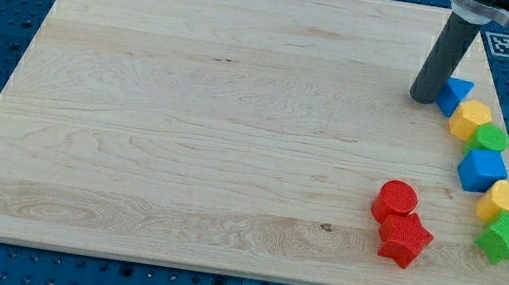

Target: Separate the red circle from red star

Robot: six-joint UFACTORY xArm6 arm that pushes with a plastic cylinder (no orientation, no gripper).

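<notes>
The red circle (395,200) lies at the view's lower right on the wooden board (187,122). The red star (405,238) lies just below and right of it, touching it. My tip (424,96) is at the view's upper right, far above both red blocks. It stands right beside the left side of a blue triangle (457,94).
A line of blocks runs down the board's right edge: the blue triangle, a yellow hexagon (470,120), a green block (490,138), a blue cube (482,169), a yellow block (501,202) and a green star (506,239).
</notes>
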